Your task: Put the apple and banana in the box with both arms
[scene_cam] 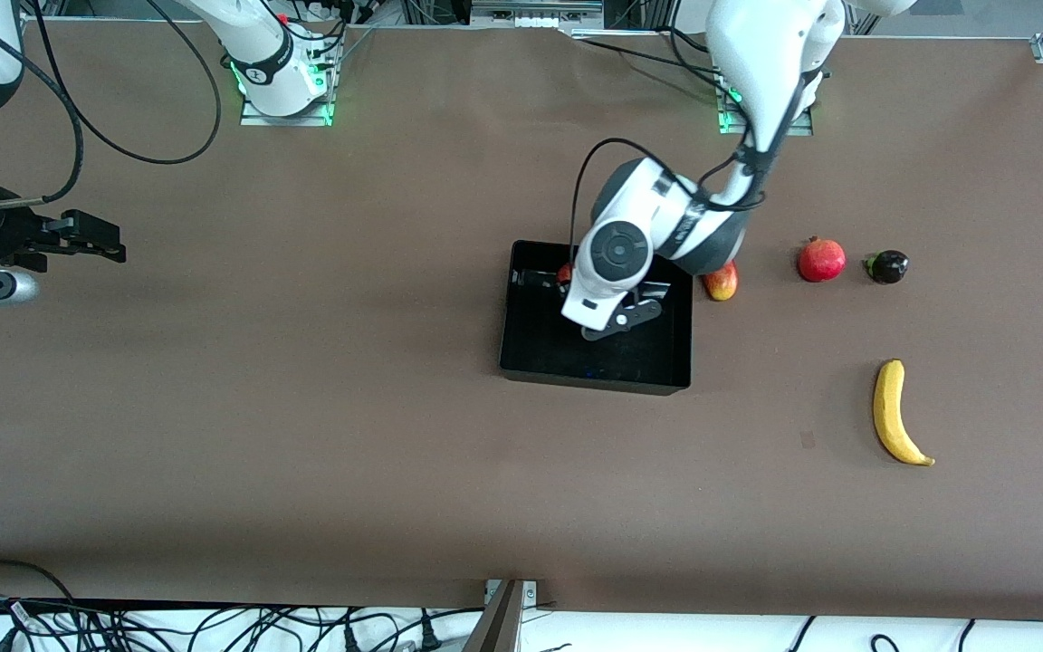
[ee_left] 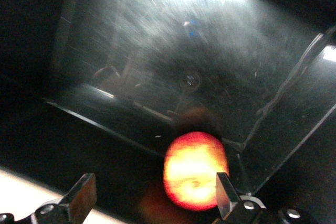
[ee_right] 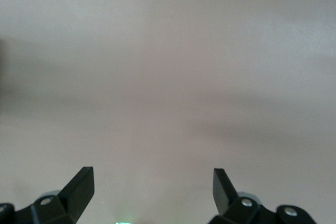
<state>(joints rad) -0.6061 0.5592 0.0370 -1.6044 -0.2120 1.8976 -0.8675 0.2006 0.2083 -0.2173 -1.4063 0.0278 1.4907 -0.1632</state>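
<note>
Left hand over the box with the apple inside it; right arm waits at the edge.

At frame centre the left hand (ee_left: 152, 198) hangs over the black box (scene_cam: 521, 349), fingers spread, the apple (ee_left: 195, 170) lying free between them on the glossy floor. The right hand (scene_cam: 91, 237), at the middle left of the frame, is spread over bare surface (scene_cam: 304, 435). The banana (scene_cam: 894, 413) lies at lower right, well apart from the box.
</note>
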